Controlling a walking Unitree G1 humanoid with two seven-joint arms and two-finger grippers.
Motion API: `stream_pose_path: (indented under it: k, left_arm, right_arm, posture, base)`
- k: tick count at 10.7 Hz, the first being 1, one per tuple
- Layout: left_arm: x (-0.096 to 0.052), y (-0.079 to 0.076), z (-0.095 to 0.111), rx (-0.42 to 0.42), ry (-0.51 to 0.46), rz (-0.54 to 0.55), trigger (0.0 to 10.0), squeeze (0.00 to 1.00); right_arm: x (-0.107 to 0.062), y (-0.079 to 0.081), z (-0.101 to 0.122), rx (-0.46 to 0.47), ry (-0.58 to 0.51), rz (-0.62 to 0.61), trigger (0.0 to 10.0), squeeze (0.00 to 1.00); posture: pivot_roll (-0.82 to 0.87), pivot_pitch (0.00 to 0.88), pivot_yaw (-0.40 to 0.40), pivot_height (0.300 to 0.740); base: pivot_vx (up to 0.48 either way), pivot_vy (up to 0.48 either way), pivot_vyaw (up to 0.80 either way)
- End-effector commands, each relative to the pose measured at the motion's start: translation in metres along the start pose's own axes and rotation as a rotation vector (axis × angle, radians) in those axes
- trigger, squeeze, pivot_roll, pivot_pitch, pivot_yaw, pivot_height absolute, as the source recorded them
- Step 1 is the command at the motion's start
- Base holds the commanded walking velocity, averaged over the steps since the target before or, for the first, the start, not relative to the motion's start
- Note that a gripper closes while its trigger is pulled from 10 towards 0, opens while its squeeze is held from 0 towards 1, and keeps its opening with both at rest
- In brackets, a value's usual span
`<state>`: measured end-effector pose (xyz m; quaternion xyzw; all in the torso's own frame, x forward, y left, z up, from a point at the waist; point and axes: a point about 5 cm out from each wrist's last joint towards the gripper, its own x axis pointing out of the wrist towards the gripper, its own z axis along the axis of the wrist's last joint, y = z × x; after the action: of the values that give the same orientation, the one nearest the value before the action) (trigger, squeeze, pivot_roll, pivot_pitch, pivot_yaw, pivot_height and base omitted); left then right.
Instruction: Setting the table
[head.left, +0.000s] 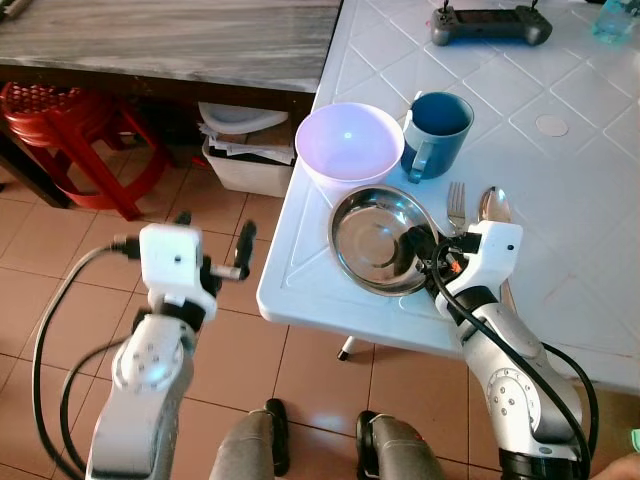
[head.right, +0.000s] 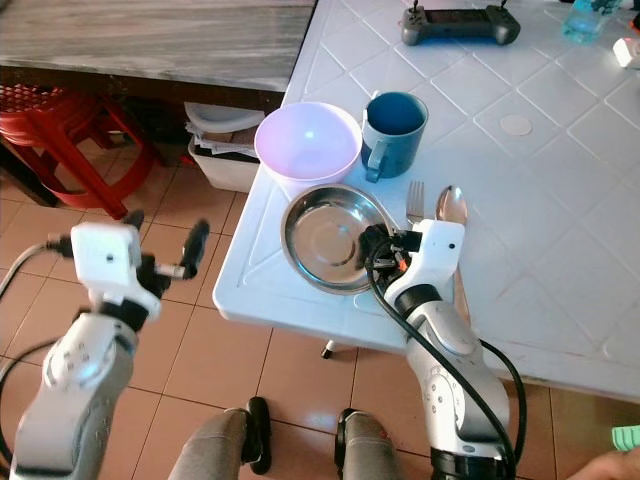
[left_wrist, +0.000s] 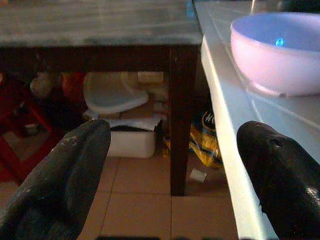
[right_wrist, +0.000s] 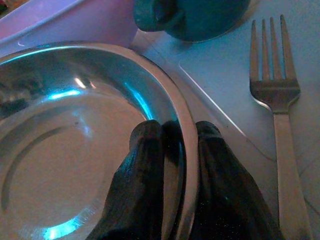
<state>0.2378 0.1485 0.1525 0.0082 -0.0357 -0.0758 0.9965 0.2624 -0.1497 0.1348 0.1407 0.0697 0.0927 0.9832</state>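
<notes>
A steel plate (head.left: 375, 238) lies near the front-left corner of the white table (head.left: 560, 180). My right gripper (head.left: 418, 243) is shut on the steel plate's right rim; in the right wrist view one finger (right_wrist: 142, 165) is inside the rim and the other outside. Behind the plate stand a pale purple bowl (head.left: 348, 142) and a blue mug (head.left: 437, 131). A fork (head.left: 457, 205) and a spoon (head.left: 494, 205) lie right of the plate. My left gripper (head.left: 212, 240) is open, held over the floor left of the table, a little higher than its top.
A dark wooden table (head.left: 170, 40) stands to the left, with a red plastic stool (head.left: 75, 125) and a white bin of papers (head.left: 245, 150) beneath it. A grey controller (head.left: 490, 24) lies at the white table's far side. Tiled floor is under me.
</notes>
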Motion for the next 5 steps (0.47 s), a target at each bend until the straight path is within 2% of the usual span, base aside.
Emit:
stream_pose_path:
  k: [1, 3, 4, 5]
  left_arm:
    - [-0.0027, 0.0028, -0.0024, 0.008, 0.017, 0.020, 10.0, 0.00]
    - [-0.0019, -0.0011, -0.0083, -0.008, 0.034, 0.014, 10.0, 0.00]
    - [-0.0013, -0.0012, -0.0104, -0.012, 0.035, 0.020, 10.0, 0.00]
    - [-0.0017, 0.0008, -0.0122, -0.016, 0.038, 0.033, 10.0, 0.00]
  right_arm:
    - [-0.0042, -0.0085, -0.0300, 0.030, 0.152, -0.053, 0.0, 0.00]
    - [-0.0051, -0.0101, -0.0327, 0.035, 0.167, -0.056, 0.0, 0.00]
    - [-0.0057, -0.0108, -0.0339, 0.052, 0.174, -0.040, 0.4, 0.00]
    - [-0.0062, -0.0082, -0.0337, 0.080, 0.175, -0.001, 1.3, 0.00]
  posture:
    - [0.05, 0.248, 0.072, 0.740]
    - [0.03, 0.222, 0.060, 0.740]
    - [0.03, 0.207, 0.050, 0.740]
    - [0.03, 0.192, 0.048, 0.740]
  base:
    - [0.000, 0.000, 0.00]
    - [0.000, 0.000, 0.00]
    - [0.000, 0.000, 0.00]
    - [0.000, 0.000, 0.00]
